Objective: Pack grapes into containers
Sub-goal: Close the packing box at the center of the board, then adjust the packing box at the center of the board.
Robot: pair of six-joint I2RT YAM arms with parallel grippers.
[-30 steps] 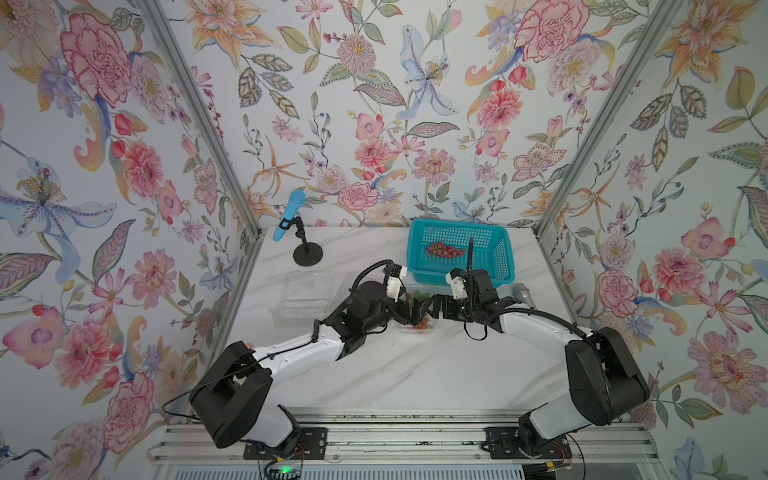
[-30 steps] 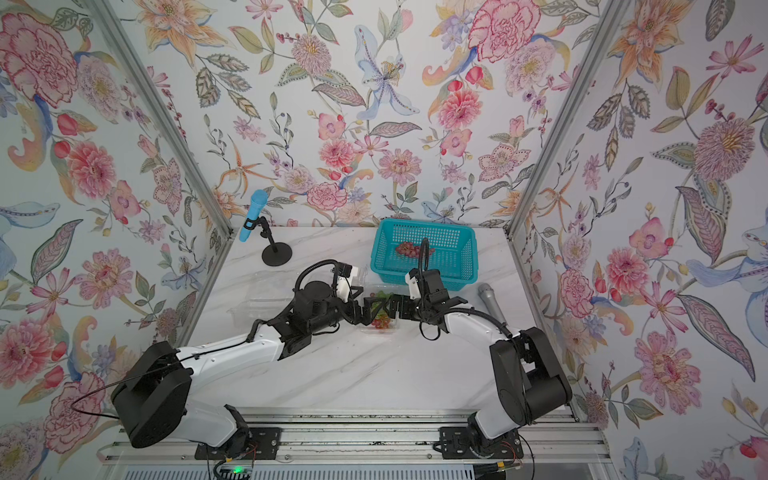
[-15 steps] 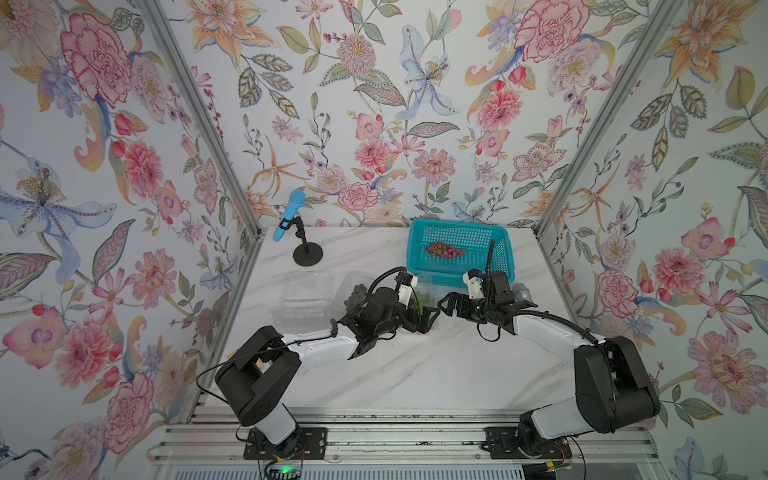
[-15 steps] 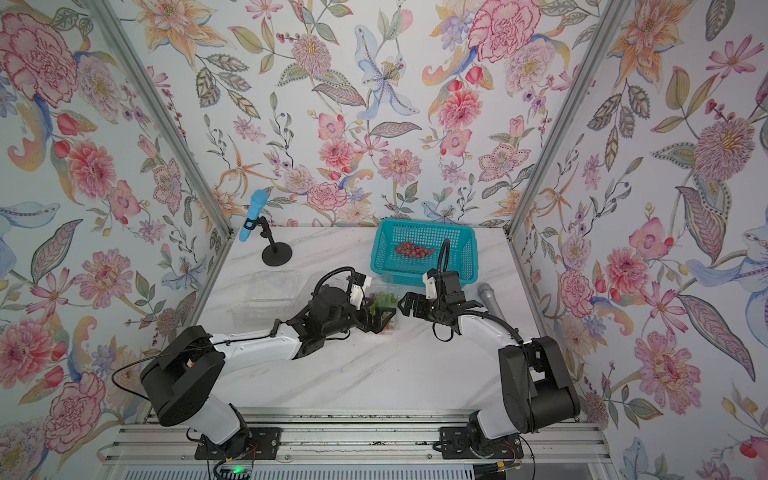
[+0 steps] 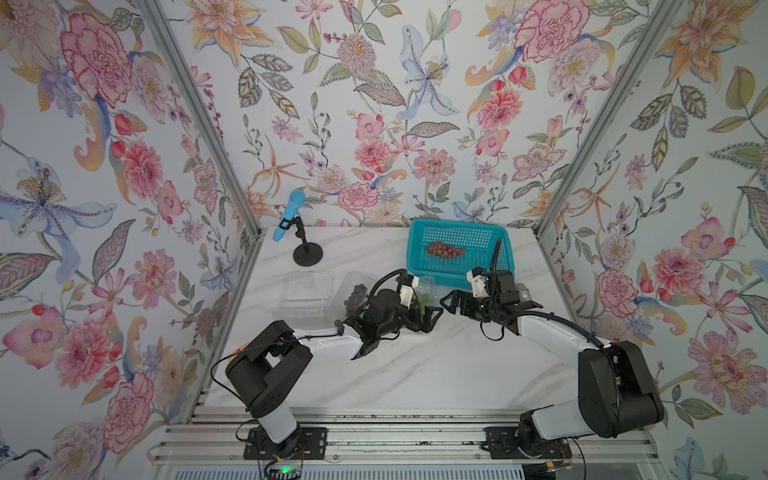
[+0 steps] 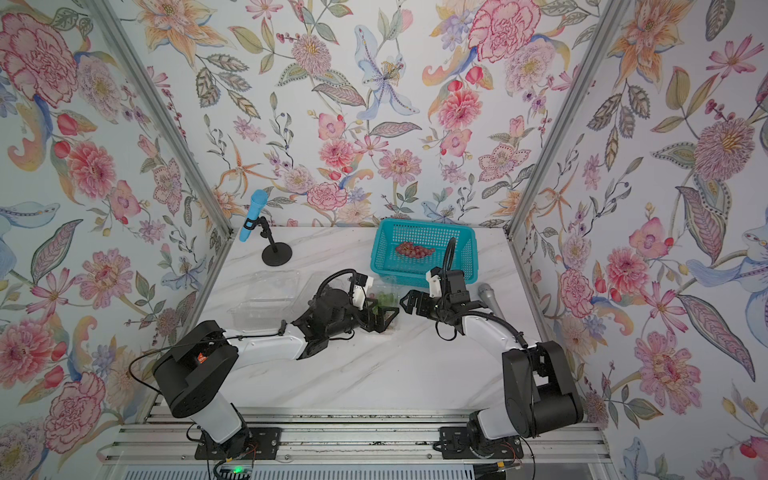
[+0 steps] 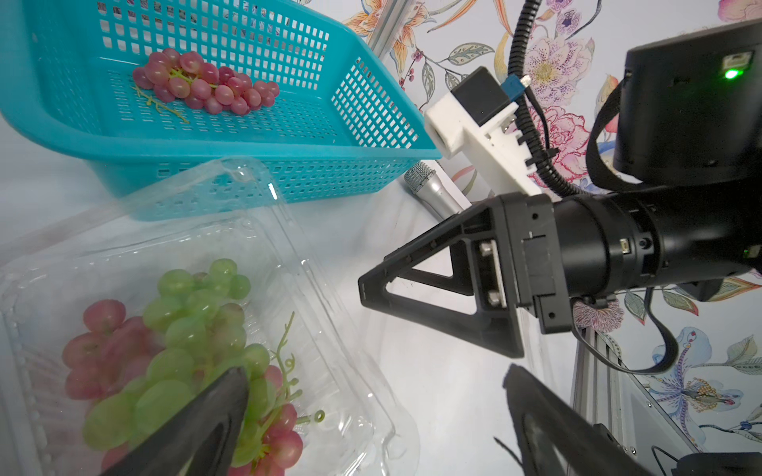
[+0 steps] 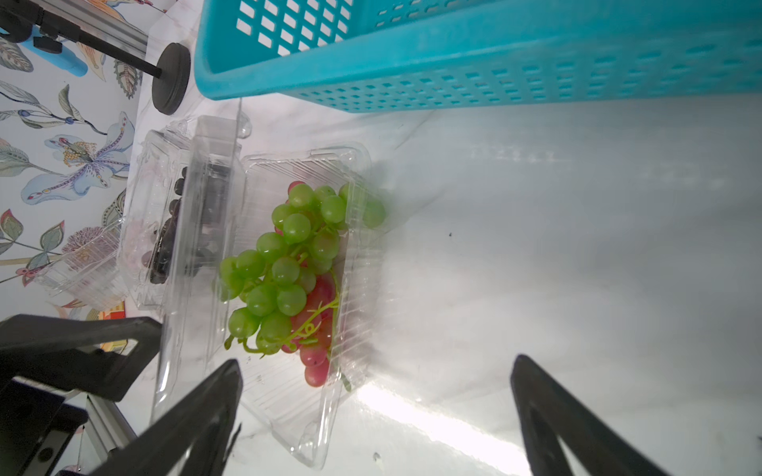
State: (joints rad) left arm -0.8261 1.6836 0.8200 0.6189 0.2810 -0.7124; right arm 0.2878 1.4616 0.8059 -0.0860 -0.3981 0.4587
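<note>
A clear container (image 8: 288, 395) lies open in front of the basket, holding a bunch of green grapes (image 8: 284, 255) (image 7: 194, 321) on top of red grapes (image 8: 317, 329). My left gripper (image 7: 377, 412) (image 5: 428, 318) is open, one finger over the green grapes, the container's right rim between its fingers. My right gripper (image 8: 377, 412) (image 5: 451, 301) is open just to the right of that container, holding nothing. A second container (image 8: 173, 230) holds dark grapes (image 5: 355, 295). A third, empty container (image 5: 307, 291) sits further left. Another red bunch (image 5: 444, 250) (image 7: 206, 84) lies in the teal basket (image 5: 457, 226).
A silver microphone (image 6: 490, 299) lies on the table right of the right wrist. A blue microphone on a black stand (image 5: 305, 253) is at the back left. Floral walls close in both sides, and a metal rail runs along the front edge.
The left arm has reached further right along the grape container. The right gripper has drawn back to the right, off the container. Both stay open.
</note>
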